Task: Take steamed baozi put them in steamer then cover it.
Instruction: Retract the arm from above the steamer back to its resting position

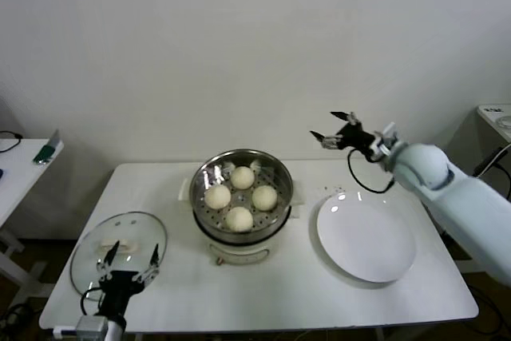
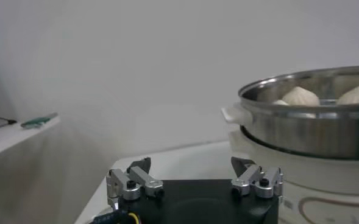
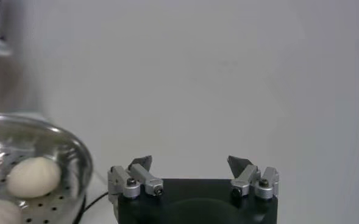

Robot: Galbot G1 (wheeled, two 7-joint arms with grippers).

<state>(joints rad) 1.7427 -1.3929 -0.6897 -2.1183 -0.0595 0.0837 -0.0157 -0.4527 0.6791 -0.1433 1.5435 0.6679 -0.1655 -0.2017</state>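
Note:
Four cream-white baozi lie in the shiny steel steamer on its cream pot base at the table's middle. The baozi also show in the left wrist view and the right wrist view. The clear glass cover with a cream bar handle lies flat on the table at the front left. My left gripper is open and empty, raised well above the cover's near edge. My right gripper is open and empty, raised in the air behind and to the right of the steamer.
A flat white plate with nothing on it lies on the table right of the steamer. A side table with small items stands at the far left. A white wall is behind the table.

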